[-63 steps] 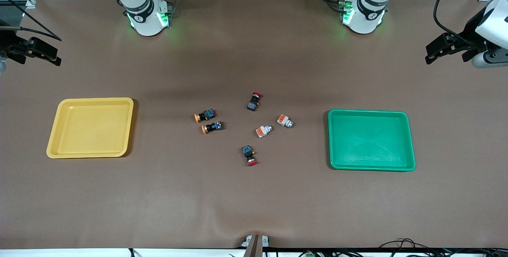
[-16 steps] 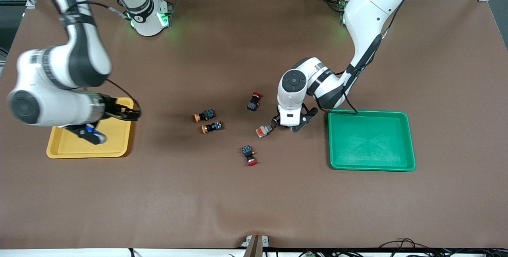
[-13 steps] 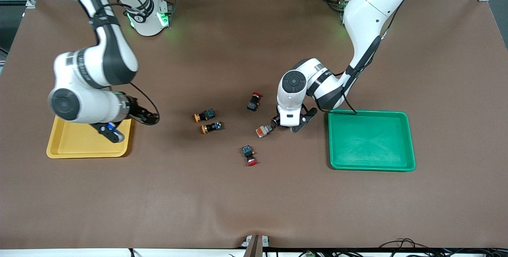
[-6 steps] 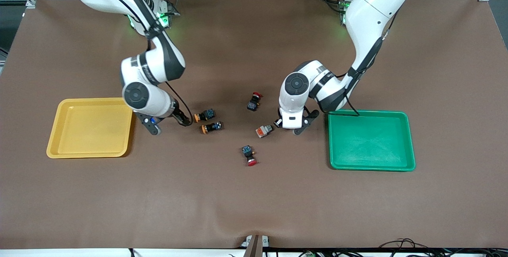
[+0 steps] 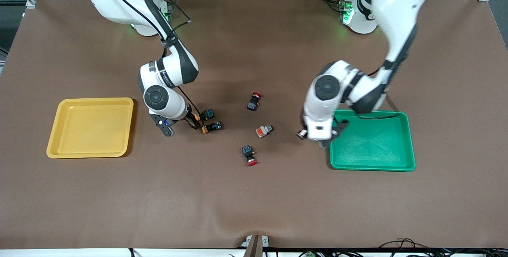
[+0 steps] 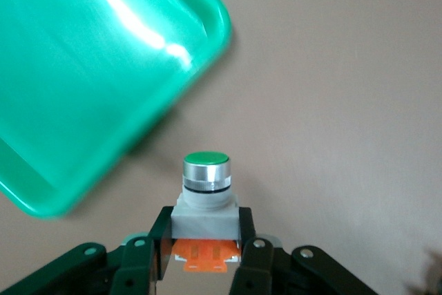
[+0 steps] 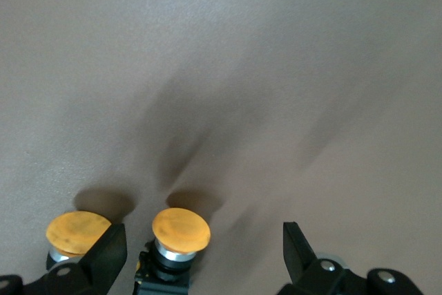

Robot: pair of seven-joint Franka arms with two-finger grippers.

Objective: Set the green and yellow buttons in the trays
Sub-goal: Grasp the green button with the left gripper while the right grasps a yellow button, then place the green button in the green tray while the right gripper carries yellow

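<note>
My left gripper (image 5: 312, 134) is shut on a white-bodied button (image 6: 206, 202) with an orange block and a green, silver-ringed cap. It holds the button above the table beside a corner of the green tray (image 5: 373, 142), which also shows in the left wrist view (image 6: 90, 67). A second white-bodied button (image 5: 264, 131) lies mid-table. My right gripper (image 5: 196, 123) is open and low at two black-bodied yellow-capped buttons (image 5: 207, 114) (image 5: 212, 127). In the right wrist view one cap (image 7: 181, 229) sits between its fingers (image 7: 107, 250) and the other cap (image 7: 78, 231) lies just outside. The yellow tray (image 5: 90, 127) holds nothing.
Two black-bodied red-capped switches lie on the brown mat, one (image 5: 254, 101) farther from the front camera than the white-bodied button and one (image 5: 249, 156) nearer. The mat is smooth near the front edge.
My left gripper took the white-bodied button off the table and carried it toward the green tray. My right arm swung from over the yellow tray to the yellow-capped buttons.
</note>
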